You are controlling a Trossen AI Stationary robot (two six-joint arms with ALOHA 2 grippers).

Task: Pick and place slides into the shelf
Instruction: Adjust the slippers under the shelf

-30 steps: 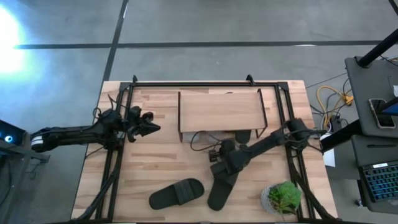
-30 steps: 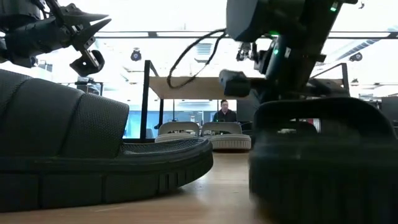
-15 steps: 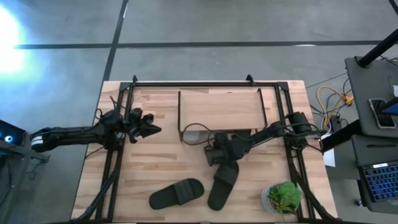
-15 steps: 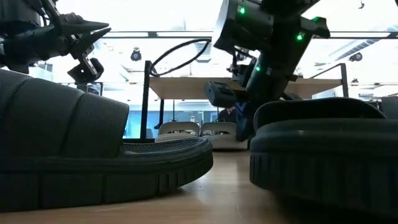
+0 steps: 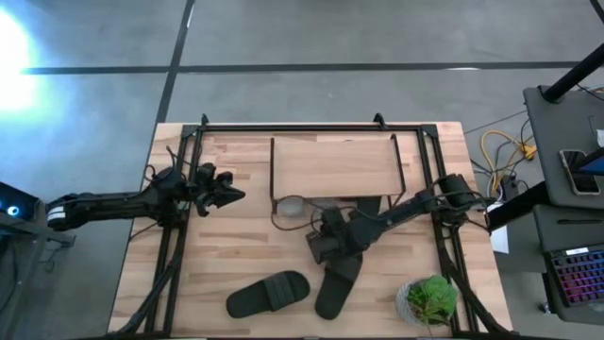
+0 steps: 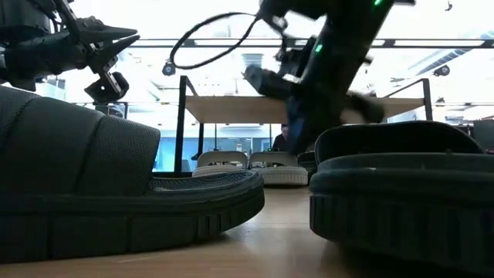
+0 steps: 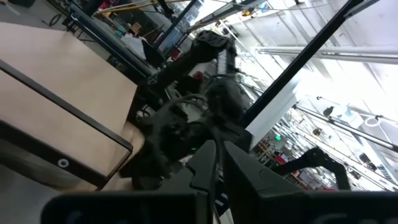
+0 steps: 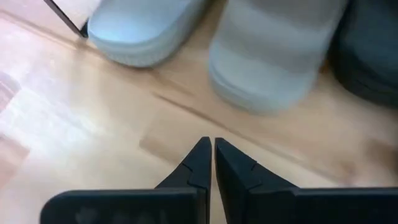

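Two black slides lie sole-down on the table near its near edge: one [image 5: 269, 293] [image 6: 116, 193] and one [image 5: 338, 279] [image 6: 401, 185]. The shelf [image 5: 333, 168] [image 6: 231, 108] stands at the far side. Under it rest two light grey slides [image 8: 143, 25] [image 8: 280, 50] [image 6: 220, 161] and a black slide [image 8: 367, 50] [image 5: 368, 204]. My right gripper [image 5: 316, 236] [image 8: 209, 149] is shut and hovers over bare tabletop between the shelf and the near slides, pointing at the grey pair. My left gripper [image 5: 231, 195] [image 7: 214, 155] is shut and waits in the air left of the shelf.
A potted green plant [image 5: 429, 300] stands at the table's near right corner. Black frame rails [image 5: 179, 236] run along the left and right sides. A cable [image 5: 283, 210] loops over the right arm in front of the shelf. Bare wood [image 5: 236, 241] lies left of the right gripper.
My right gripper has drawn back from the right-hand black slide, moving toward the far edge and then toward the table's left, and has turned toward the space under the shelf. That slide stays on the table but has shifted and turned a little. My left arm has kept still.
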